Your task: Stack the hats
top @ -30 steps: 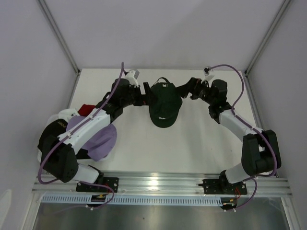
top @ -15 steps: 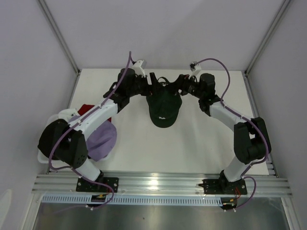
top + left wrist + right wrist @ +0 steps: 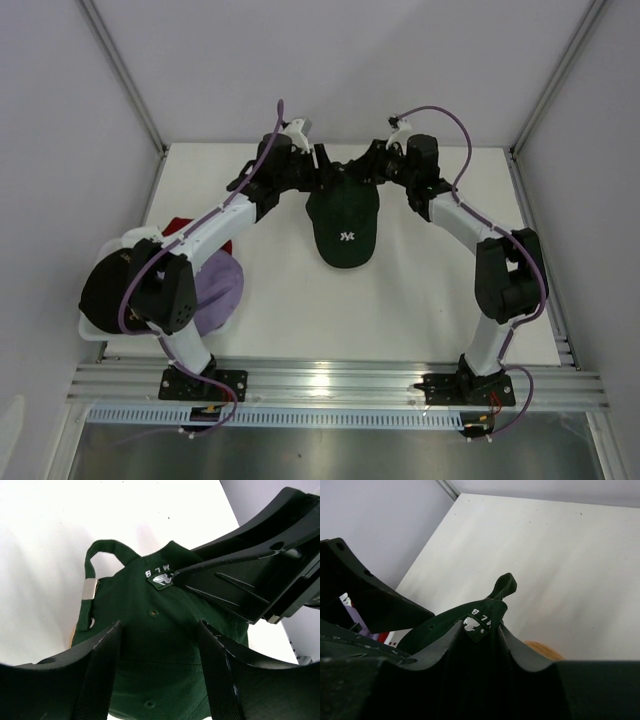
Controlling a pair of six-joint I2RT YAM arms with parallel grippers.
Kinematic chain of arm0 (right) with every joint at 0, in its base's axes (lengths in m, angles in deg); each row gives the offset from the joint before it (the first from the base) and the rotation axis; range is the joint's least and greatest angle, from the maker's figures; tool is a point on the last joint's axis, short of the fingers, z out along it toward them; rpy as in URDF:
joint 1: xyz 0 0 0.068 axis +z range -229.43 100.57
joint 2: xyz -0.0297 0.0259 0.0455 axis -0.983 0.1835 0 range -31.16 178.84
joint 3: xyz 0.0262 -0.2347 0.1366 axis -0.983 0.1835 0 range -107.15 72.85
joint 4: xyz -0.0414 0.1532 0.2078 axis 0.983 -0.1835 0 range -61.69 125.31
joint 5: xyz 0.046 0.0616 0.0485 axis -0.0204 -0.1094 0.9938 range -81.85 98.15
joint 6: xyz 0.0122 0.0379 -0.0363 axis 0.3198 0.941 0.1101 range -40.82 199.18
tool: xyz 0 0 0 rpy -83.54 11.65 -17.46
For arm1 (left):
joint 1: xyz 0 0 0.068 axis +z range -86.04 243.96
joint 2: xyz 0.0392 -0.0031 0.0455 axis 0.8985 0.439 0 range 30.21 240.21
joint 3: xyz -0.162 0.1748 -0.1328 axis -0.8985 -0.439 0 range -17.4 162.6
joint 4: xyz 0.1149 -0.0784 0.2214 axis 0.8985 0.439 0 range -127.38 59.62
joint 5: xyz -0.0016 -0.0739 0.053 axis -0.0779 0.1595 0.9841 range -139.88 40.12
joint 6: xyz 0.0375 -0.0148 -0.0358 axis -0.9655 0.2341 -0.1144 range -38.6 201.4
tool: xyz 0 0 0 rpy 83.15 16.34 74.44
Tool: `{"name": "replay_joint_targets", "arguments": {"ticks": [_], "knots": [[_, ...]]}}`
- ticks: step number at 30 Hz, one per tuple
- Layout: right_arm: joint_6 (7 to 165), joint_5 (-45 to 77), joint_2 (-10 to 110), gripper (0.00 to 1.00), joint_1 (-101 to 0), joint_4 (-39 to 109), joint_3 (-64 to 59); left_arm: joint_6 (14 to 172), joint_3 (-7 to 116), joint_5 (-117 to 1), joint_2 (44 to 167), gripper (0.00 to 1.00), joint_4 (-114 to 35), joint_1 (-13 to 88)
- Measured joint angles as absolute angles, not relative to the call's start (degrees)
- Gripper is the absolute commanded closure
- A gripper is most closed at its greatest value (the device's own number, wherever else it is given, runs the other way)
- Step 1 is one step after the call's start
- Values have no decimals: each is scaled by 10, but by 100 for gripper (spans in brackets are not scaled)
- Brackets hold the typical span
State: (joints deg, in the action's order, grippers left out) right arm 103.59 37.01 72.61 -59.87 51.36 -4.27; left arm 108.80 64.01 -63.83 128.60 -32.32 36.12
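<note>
Green cap (image 3: pixel 343 222): is up above white table (image 3: pixel 420 290), center toward far edge, brim pointing at the arm bases. It's well apart from lavender cap (image 3: pixel 215 290) & red cap (image 3: pixel 180 228) at left. Left gripper (image 3: pixel 160 667): jaws apart astride the crown, fabric flat btwn them. Right gripper (image 3: pixel 480 630): pinched on a fold at the cap's back. Risk: w/ one thin pinch, soft cloth may slip or sag lopsided when lifted. Crown: domed, matte woven panels w/ eyelets. Rear strap (image 3: pixel 89 562) loops; small metal buckle (image 3: pixel 90 588); white MLB label (image 3: pixel 160 576).
</note>
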Motion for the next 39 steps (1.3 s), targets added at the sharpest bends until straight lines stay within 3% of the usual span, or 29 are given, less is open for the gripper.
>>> {"name": "replay_joint_targets", "arguments": {"ticks": [4,8,9,16,20,24,31,39], "knots": [[1039,361,739,55,-600,497,-57,1090,650,-633,1293,36,-320,361],[1040,347,744,37,-601,480,-65,1094,652,-630,1295,35,-316,361],[1038,342,745,28,-602,471,-69,1094,653,-630,1295,33,-316,361],[990,312,740,2,-601,407,-93,1075,655,-630,1277,12,-272,363],[934,269,715,1,-600,339,-115,1051,655,-594,1222,1,-202,364],[883,222,653,1,-602,300,-117,1054,637,-516,1109,1,-147,370],[879,218,511,0,-670,303,-102,1073,500,-403,843,2,-63,384],[906,258,437,0,-679,324,-11,1009,503,-362,873,8,117,343]]}}
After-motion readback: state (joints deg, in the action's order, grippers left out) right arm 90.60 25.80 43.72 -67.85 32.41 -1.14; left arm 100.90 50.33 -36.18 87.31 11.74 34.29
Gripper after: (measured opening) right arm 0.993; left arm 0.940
